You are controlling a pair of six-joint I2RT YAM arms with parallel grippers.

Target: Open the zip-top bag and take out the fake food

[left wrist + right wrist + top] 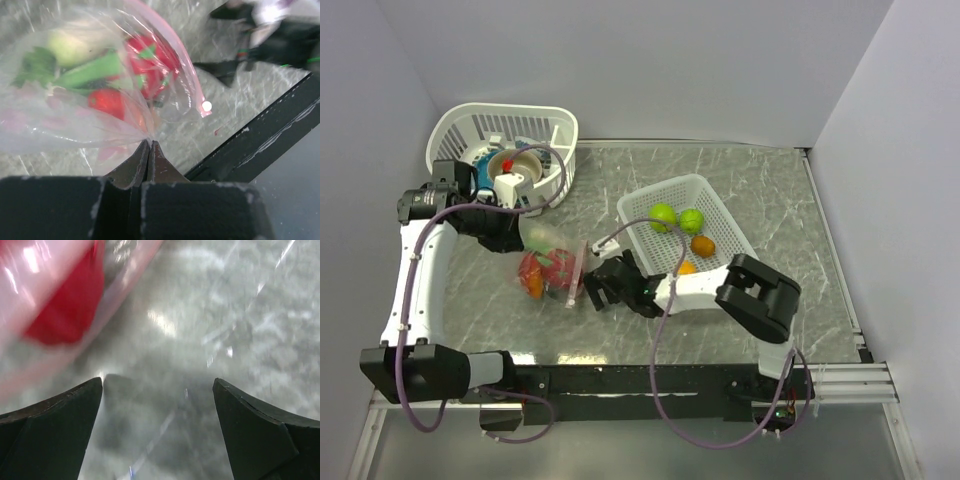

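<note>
- Pinching a fold of the zip-top bag (60,127), my left gripper (149,145) has its fingers pressed together on the clear film.
- The bag is between both grippers over the marble table (825,270), with its pink zip strip (177,55) toward the right arm.
- Fake food (150,60) in red, green and pale pieces is inside the bag.
- My right gripper (157,405) is spread wide, holds nothing and is just beside the zip edge.
- Two lime-green balls (663,213) and orange pieces (702,245) lie in the rectangular white basket (728,212).

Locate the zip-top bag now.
In the top view the zip-top bag is left of centre, pinched by the left gripper, with the right gripper beside it.
</note>
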